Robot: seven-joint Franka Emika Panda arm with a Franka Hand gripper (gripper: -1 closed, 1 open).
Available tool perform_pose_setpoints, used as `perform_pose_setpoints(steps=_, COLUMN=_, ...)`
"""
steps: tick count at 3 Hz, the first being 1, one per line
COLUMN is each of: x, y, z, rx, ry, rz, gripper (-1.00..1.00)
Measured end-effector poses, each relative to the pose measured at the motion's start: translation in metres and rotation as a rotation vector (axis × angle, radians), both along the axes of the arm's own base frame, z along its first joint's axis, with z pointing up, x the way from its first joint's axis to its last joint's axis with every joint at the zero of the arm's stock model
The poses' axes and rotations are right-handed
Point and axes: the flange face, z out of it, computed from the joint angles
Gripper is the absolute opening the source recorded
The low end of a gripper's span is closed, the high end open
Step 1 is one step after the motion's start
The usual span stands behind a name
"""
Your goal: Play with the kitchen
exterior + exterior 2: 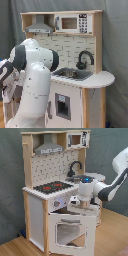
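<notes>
One kitchen [50, 193], one robot arm [32, 82], one faucet [85, 58], one microwave [75, 23], one hood [49, 147], one oven door [70, 228]
</notes>
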Motion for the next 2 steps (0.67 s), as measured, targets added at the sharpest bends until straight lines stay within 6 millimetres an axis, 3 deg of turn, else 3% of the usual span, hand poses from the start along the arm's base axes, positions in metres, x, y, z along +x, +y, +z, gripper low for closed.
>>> perform_pose_setpoints(steps=2, x=-0.024, y=0.019, z=0.004, rx=0.07, ry=0.017, rz=-0.134, gripper=-1.0)
